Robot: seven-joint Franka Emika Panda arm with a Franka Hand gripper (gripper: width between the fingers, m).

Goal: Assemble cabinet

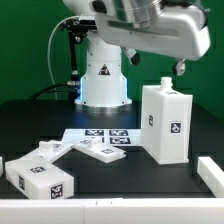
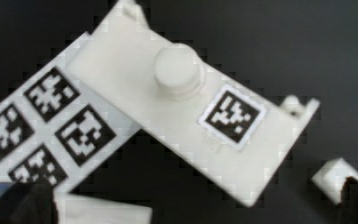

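A tall white cabinet box [image 1: 165,122] with a tag stands upright at the exterior view's right. A flat white panel with a round knob [image 1: 95,150] lies tilted across the marker board [image 1: 100,135]. In the wrist view, the panel [image 2: 167,95], its knob [image 2: 176,70] and its tag [image 2: 233,110] fill the middle. Another boxy tagged piece [image 1: 40,178] lies at the front left. My gripper [image 2: 179,208] hangs high above the panel, open and empty. Only its dark fingertips [image 2: 5,200] show, at the picture's corners.
The robot base [image 1: 103,80] stands behind the marker board, and the arm [image 1: 150,30] reaches across the top of the exterior view. White bars lie at the table's left edge [image 1: 3,163] and right edge [image 1: 211,170]. A small white piece [image 2: 336,176] shows near one fingertip.
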